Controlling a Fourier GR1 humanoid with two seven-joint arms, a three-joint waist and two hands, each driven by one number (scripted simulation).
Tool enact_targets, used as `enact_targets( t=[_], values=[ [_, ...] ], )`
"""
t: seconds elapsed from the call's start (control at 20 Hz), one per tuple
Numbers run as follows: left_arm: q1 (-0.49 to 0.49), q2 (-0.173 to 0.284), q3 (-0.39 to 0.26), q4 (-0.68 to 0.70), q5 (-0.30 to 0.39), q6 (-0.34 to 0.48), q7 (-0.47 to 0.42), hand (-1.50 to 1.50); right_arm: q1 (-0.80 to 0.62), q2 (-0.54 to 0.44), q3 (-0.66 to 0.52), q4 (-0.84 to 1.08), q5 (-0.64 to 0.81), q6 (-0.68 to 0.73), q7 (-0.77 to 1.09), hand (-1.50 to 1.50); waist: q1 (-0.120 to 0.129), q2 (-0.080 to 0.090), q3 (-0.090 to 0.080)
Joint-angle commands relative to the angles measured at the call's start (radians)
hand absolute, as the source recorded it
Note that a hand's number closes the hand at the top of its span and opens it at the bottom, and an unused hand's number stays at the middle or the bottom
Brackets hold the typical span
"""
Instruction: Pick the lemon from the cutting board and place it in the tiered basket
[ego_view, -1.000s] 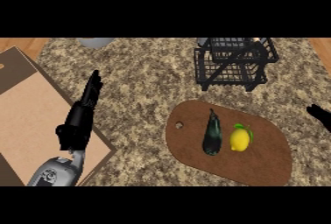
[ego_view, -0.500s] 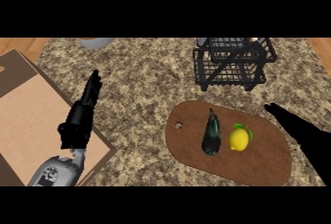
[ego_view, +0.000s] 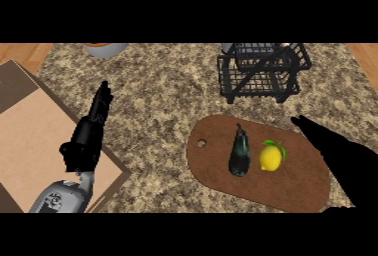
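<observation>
A yellow lemon (ego_view: 271, 157) lies on the brown cutting board (ego_view: 221, 172) at the lower right, just right of a dark eggplant (ego_view: 239, 152). My right hand (ego_view: 336, 152) reaches over the board's right side, fingers straight and open, its tip a little right of and above the lemon, not touching it. The black wire tiered basket (ego_view: 262, 72) stands at the back, above the board. My left hand (ego_view: 92, 125) rests open at the left, fingers pointing up, over the light brown panel's edge.
A grey bowl with an orange inside (ego_view: 105, 48) sits at the back left. A lighter brown panel (ego_view: 37, 145) lies along the left side, under my left forearm. Speckled counter (ego_view: 162, 100) lies between the left hand and the board.
My right hand has come in from the right edge and moved left over the cutting board, closer to the lemon. The left hand has stayed in place.
</observation>
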Motion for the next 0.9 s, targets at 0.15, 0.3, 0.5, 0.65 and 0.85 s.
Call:
enact_targets(
  t=[0.15,0.3,0.5,0.65,0.85],
  values=[
    [0.003,-0.057,-0.013,0.041,-0.012,0.014,0.004,0.0,-0.048,0.008,0.047,0.04,0.032,0.084,0.149,-1.5,-0.012,0.006,-0.009],
    [0.025,-0.038,0.003,-0.001,-0.002,-0.005,0.004,0.0,-0.035,0.018,0.066,0.045,0.053,0.102,0.105,-1.5,-0.009,0.005,-0.009],
    [0.049,-0.073,-0.026,0.012,-0.02,0.007,-0.026,0.0,-0.108,0.055,0.127,0.137,0.129,0.13,0.038,-1.5,-0.001,0.007,-0.009],
    [0.0,-0.043,0.025,0.004,-0.007,-0.013,0.036,0.0,-0.073,0.058,0.145,0.137,0.192,0.133,0.011,-1.5,-0.01,0.006,-0.008],
    [-0.009,-0.057,0.026,0.058,-0.017,-0.017,0.006,0.0,-0.038,0.047,0.118,0.165,0.241,0.113,0.02,-1.5,-0.019,0.006,-0.008]
  ],
)
